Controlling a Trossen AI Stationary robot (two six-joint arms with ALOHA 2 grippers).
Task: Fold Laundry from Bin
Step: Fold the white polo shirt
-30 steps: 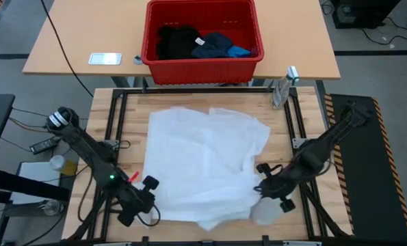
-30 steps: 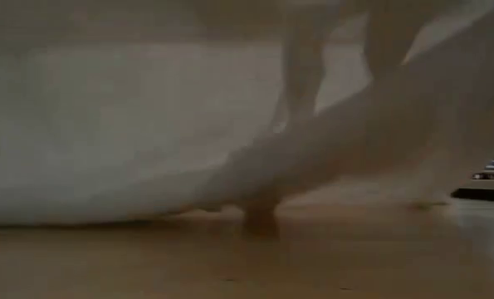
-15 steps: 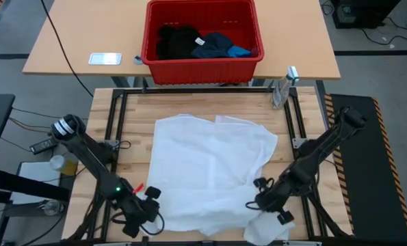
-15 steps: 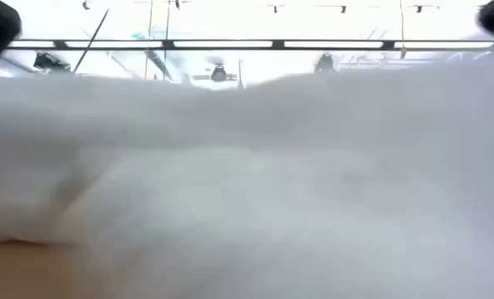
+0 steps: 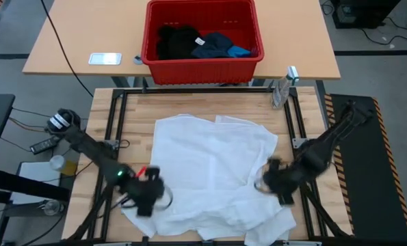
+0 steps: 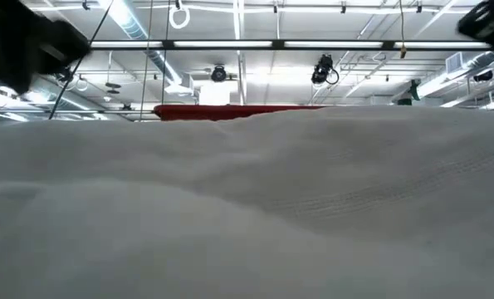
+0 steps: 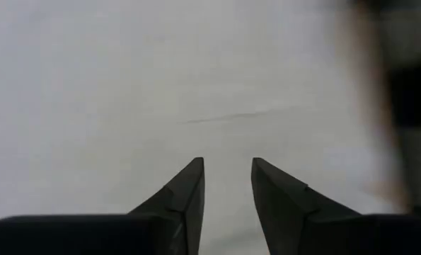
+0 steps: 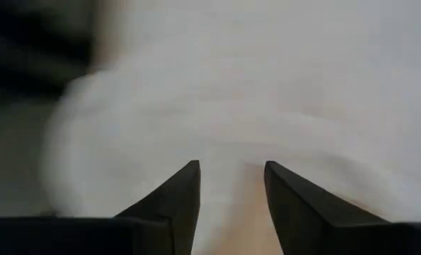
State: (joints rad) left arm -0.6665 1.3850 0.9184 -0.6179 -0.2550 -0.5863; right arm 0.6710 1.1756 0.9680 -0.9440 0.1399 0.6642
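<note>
Spreading stage of the laundry fold: the large white garment (image 5: 213, 171) lies opened out across the wooden table (image 5: 121, 113), its far edge fairly flat, its near edge rumpled and reaching the table's front rim; the remaining laundry sits in the red bin (image 5: 202, 63) on the separate tan table beyond, namely the black garment (image 5: 176, 39), the dark navy garment (image 5: 215, 45) with its white tag, and the small bright blue garment (image 5: 241, 50); in the low view the white cloth (image 6: 247, 208) fills the foreground, with only the bin's rim (image 6: 230, 111) showing above it

Left gripper (image 5: 147, 195): at the garment's near left corner, over the cloth; in the left wrist view its fingers (image 7: 185, 191) stand a narrow gap apart with nothing between them, plain white cloth (image 7: 160, 85) lying beyond the tips; judged released, holding nothing

Right gripper (image 5: 271, 179): at the garment's right edge, towards the near corner; in the right wrist view its fingers (image 8: 178, 195) stand somewhat wider apart, the gap empty, a rounded fold of cloth (image 8: 231, 113) ahead of the tips; judged likewise released

Next move, as a judgement: the near edge wants smoothing, after which each gripper would need a fresh pinch on an edge or corner to carry the first fold across; whether either fingertip touches the fabric cannot be told
</note>
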